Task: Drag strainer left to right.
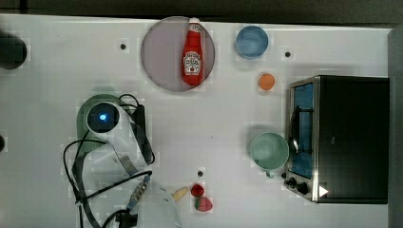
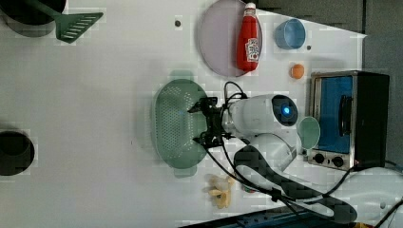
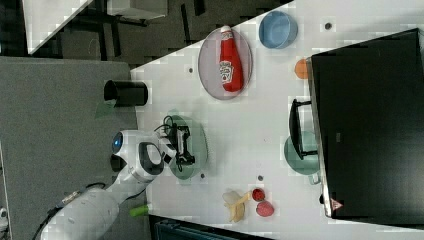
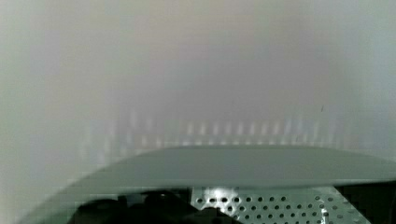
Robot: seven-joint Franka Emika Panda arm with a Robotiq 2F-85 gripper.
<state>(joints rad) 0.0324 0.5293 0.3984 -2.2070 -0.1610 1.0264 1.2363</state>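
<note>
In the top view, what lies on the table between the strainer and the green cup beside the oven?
Nothing: between the strainer and the green cup, the top view shows bare white table.

Bright, even light falls from overhead on the white counter [image 1: 214, 142], which is nearly washed out in the top view. Shadows are soft and short: a faint grey smudge sits beside the teal cup [image 1: 269, 150] and another beside the strainer [image 2: 178, 124] in the left view. The toaster oven [image 1: 349, 138] has a black top that swallows detail, while its glass door glows blue. The wrist view is hazy, the counter a pale blur with streaky reflections, and only the strainer's holes look fairly crisp. Blocky compression speckles all edges.
</note>
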